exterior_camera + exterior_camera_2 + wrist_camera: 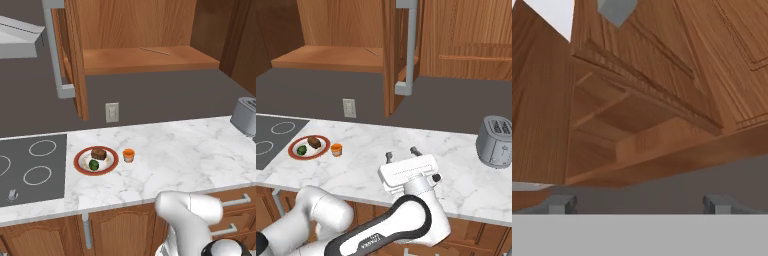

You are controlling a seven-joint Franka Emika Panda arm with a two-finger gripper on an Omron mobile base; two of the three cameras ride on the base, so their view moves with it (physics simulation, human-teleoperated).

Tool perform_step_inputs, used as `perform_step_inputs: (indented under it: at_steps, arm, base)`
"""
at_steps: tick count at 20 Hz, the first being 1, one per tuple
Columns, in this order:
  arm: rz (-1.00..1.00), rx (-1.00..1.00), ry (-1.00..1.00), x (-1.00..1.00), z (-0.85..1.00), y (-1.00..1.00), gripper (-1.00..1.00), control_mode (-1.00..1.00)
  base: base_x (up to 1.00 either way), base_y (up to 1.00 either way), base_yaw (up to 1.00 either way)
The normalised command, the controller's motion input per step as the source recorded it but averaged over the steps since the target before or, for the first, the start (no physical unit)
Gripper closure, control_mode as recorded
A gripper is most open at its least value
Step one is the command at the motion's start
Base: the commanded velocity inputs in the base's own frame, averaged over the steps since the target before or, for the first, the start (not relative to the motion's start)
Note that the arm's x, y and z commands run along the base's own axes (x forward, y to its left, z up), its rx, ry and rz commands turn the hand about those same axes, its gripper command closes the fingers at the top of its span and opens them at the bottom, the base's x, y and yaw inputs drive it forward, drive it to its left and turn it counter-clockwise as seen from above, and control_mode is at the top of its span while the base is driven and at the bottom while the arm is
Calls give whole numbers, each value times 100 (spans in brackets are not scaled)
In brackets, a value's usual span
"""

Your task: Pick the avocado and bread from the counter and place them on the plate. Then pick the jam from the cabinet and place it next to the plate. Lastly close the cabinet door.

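While the small dark green avocado [93, 164] and dark brown bread chunk [99, 153] sit on the red-rimmed plate [81, 165] with the orange jam jar [128, 155] beside, the tall brown wooden cabinet door [75, 60] hangs open: stiff, hinged, best pushed near its grey bar handle [54, 50]. Tool [401, 152] fully spread, empty.

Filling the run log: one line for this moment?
avocado + bread: on plate | jam: on counter beside plate | cabinet door: open | end effector: open, empty, above counter
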Motion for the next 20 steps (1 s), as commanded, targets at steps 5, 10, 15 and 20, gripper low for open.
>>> perform_step_inputs:
  at_steps: [5, 10, 15, 20]
  arm:
    - [-6, 0, 8, -64, 44, 0, -100, -100]
    - [0, 1, 18, -37, 63, -2, -100, -100]
    - [0, 7, 15, -26, 60, -24, -100, -100]
    - [2, 11, 20, -5, 44, -41, -100, -100]
  base:
    - [0, 0, 0]
    - [0, 0, 0]
    - [0, 0, 0]
    - [0, 0, 0]
